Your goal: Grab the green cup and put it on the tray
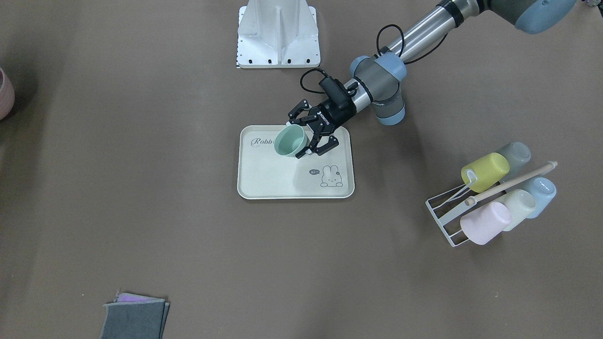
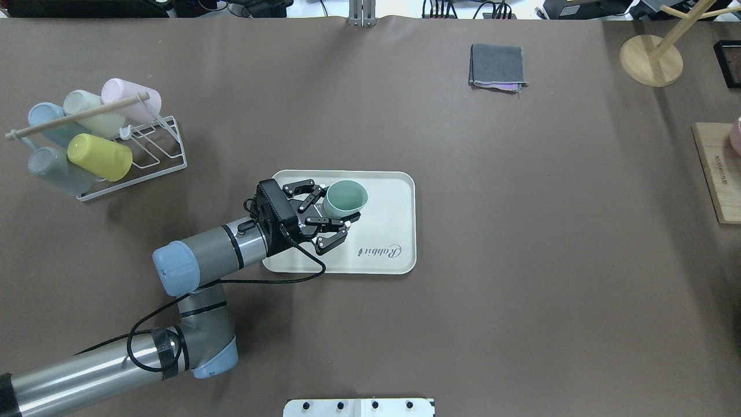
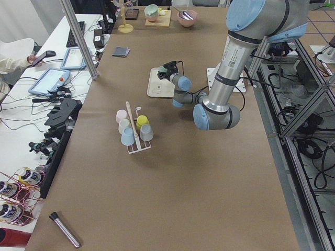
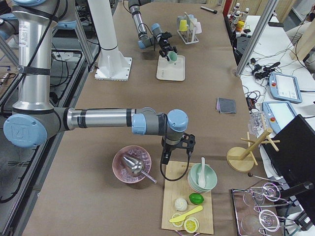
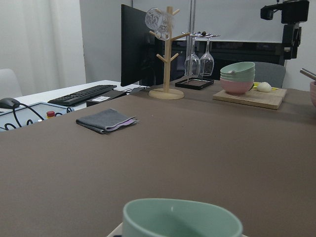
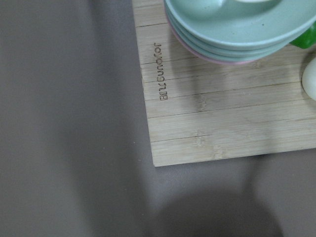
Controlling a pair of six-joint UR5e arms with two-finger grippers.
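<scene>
A brown surface point(image 2: 521, 260) is filling every view, its left and right ends running past the overhead frame. The left arm point(image 2: 208, 255) is coming in from the robot-side edge near the left end, its upper tube cut off at the frame. It is bending at the elbow and stretching nearly level towards the middle of the surface. The right arm point(image 4: 98, 118) is showing in the right side view and the left wrist view, reaching low along the right end. The right end effector point(image 4: 178, 143) is hanging just over a wooden board point(image 6: 207, 118) there. Its fingers are standing wide open.

The tray point(image 2: 393, 191) is lying about midway between the robot-side and far edges, slightly towards the left end. The left wrist is hiding the tray's corner nearest the robot and the left end. A wire cup rack point(image 2: 156, 150) is sitting near the left end.

The left end effector point(image 2: 336, 202) is hovering over the tray with its fingers spread about a cup's width. It is clasping the green cup point(image 2: 345, 198) by its sides. The cup is tilting, and its base is hidden, so contact with the tray is unclear. The left wrist view is catching only the cup's rim.
</scene>
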